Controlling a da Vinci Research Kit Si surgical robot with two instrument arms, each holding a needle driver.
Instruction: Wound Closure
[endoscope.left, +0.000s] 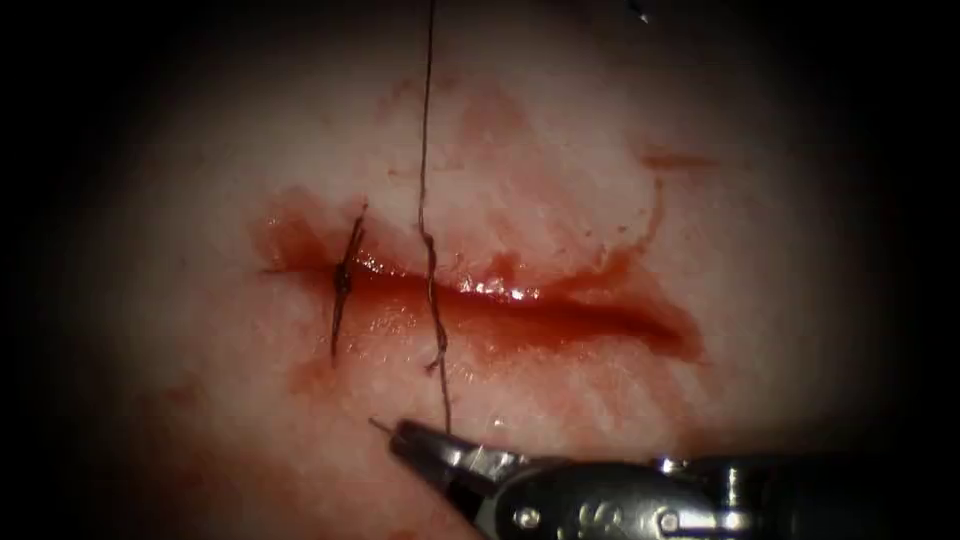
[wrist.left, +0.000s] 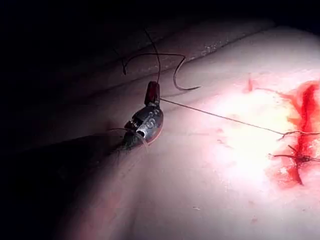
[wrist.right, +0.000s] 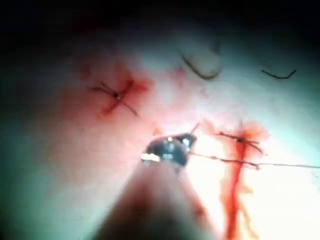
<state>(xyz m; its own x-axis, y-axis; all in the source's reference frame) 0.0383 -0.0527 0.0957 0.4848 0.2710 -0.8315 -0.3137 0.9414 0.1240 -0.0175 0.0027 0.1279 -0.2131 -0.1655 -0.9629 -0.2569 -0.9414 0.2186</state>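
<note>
Right tool (endoscope.left: 400, 433) has its jaws pressed together on the thread's (endoscope.left: 424, 150) short end, below the cut (endoscope.left: 520, 310). Left tool (wrist.left: 148, 120) grips the long strand, needle (wrist.left: 182, 75) dangling beyond it, clear of tissue (endoscope.left: 600, 120). We judge thread limp, slippery; needle stiff, take mid-curve.

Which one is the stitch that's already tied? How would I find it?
Find the long red cut running across the tissue. Near its left end, a short dark stitch crosses it, with a small knot in the middle. Unlike the long thread just to its right, which runs on up the tissue toward the picture's top, this one is short and both its ends stop on the tissue.
</note>
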